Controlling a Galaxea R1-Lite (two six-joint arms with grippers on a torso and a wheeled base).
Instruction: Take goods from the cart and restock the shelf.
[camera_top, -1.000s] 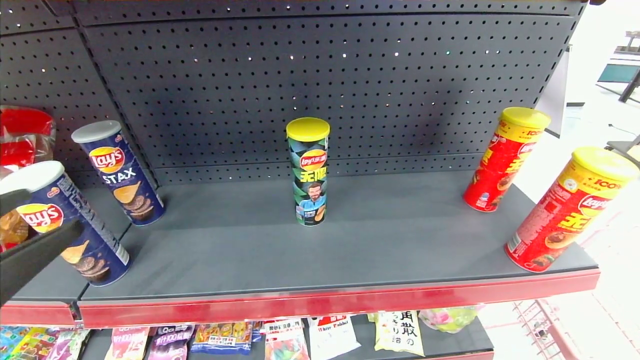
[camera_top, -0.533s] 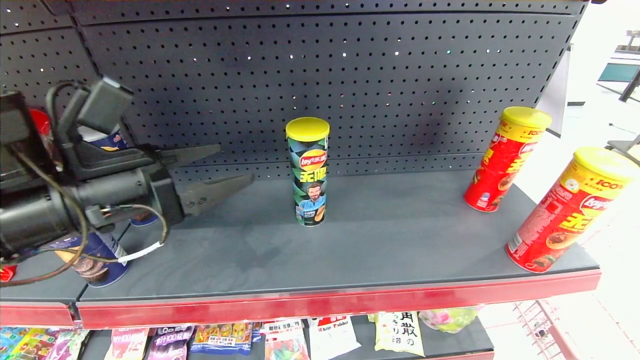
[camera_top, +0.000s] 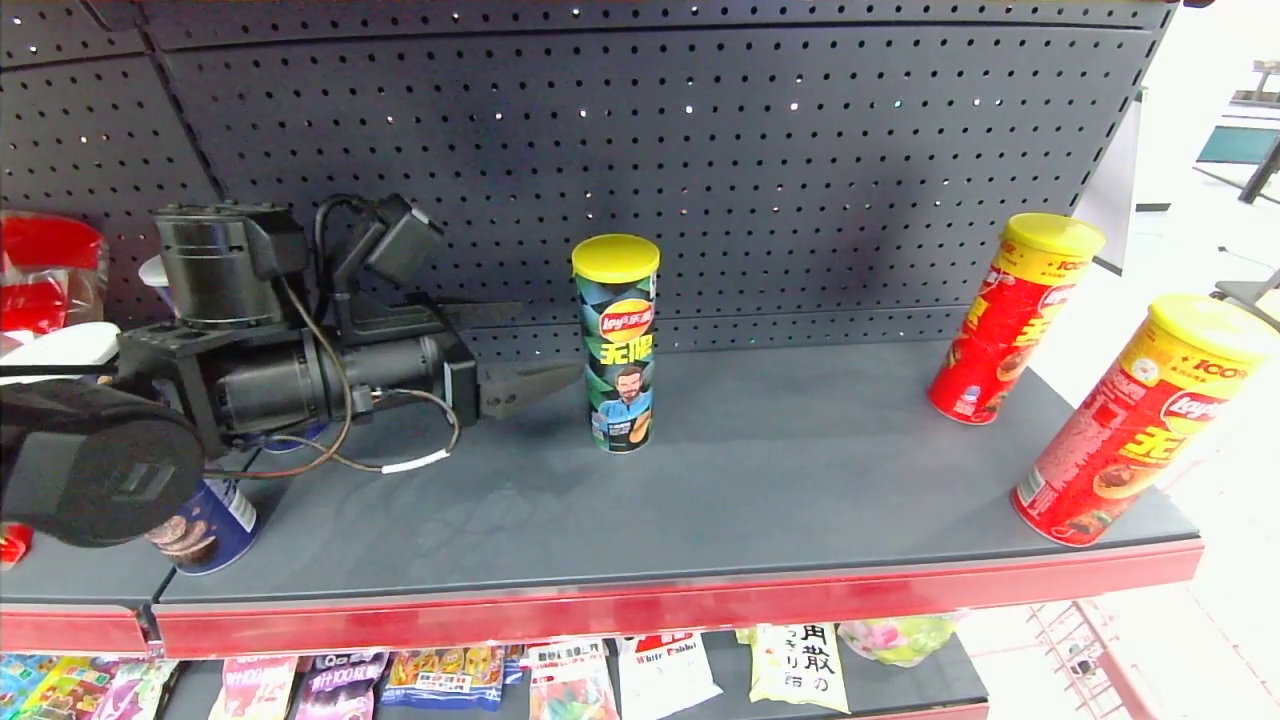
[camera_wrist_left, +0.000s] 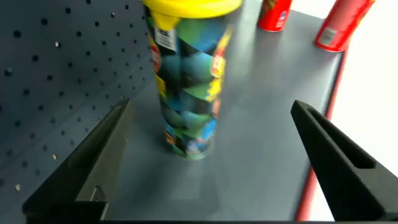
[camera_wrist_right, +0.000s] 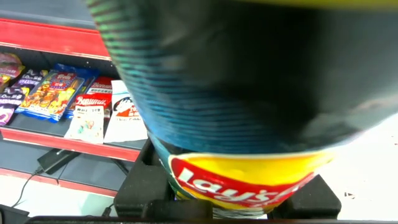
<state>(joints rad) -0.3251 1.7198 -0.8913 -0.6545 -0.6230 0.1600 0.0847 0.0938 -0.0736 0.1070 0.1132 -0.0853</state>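
1. Now the left gripper (camera_top: 548, 340) hovers low over the shelf (camera_top: 760, 480), jaws spread wide and empty, tips just short of the green can (camera_top: 618, 345).
2. That can stands upright mid-shelf, close to the pegboard (camera_top: 700, 150). From the left wrist view it sits ahead of the tips, roughly centred in the gap.
3. First risk: the near finger (camera_top: 525, 383) ends right beside the can's side wall. A slightly skewed approach would push the can instead of straddling it. The can is tall and narrow, so I'd expect it to tip or skid.
4. Second risk: the far finger runs close along the pegboard. Drifting backward could scrape the board and twist the claw off line.
5. Third risk, further out: the arm's bulk hangs in front of a blue can (camera_top: 205, 520) at the shelf's left end. I can't tell whether they touch, but a wide swing could knock it over the red lip (camera_top: 650, 605).
6. Meanwhile the right gripper (camera_wrist_right: 224, 202) is clamped on a held can (camera_wrist_right: 236, 106), down in front of the lower snack packs (camera_wrist_right: 81, 99). That can isn't shelved yet, and bumping the lip on the way up could loosen it.
7. The red cans (camera_top: 1010, 320) stand well apart at the right end and look safe.
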